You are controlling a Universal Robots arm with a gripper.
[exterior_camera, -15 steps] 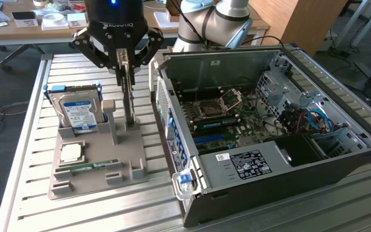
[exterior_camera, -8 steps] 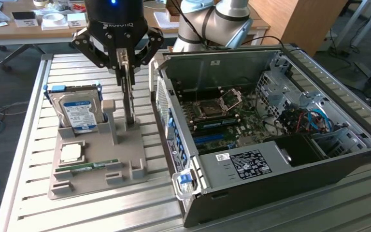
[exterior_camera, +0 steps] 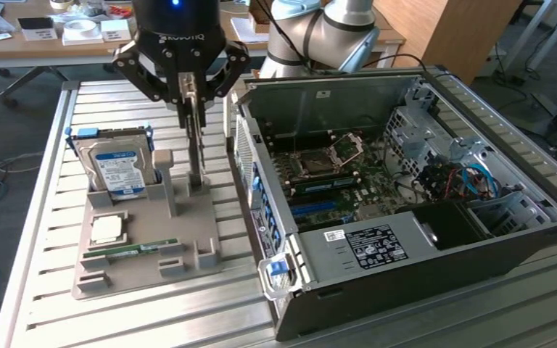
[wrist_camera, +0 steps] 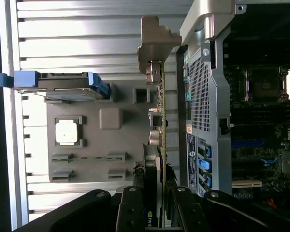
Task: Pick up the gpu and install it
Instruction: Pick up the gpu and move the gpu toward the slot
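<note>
The gripper (exterior_camera: 191, 98) is closed on the gpu (exterior_camera: 197, 145). The card hangs with its long axis about level, its bracket end sticking out sideways from the gripper, just beside the open computer case (exterior_camera: 510, 239).

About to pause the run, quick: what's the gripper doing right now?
Gripper: closed on the gpu, which stands upright on edge.

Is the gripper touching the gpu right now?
Touching. In the wrist view the gripper clamps both faces of the gpu, no gap visible.
</note>
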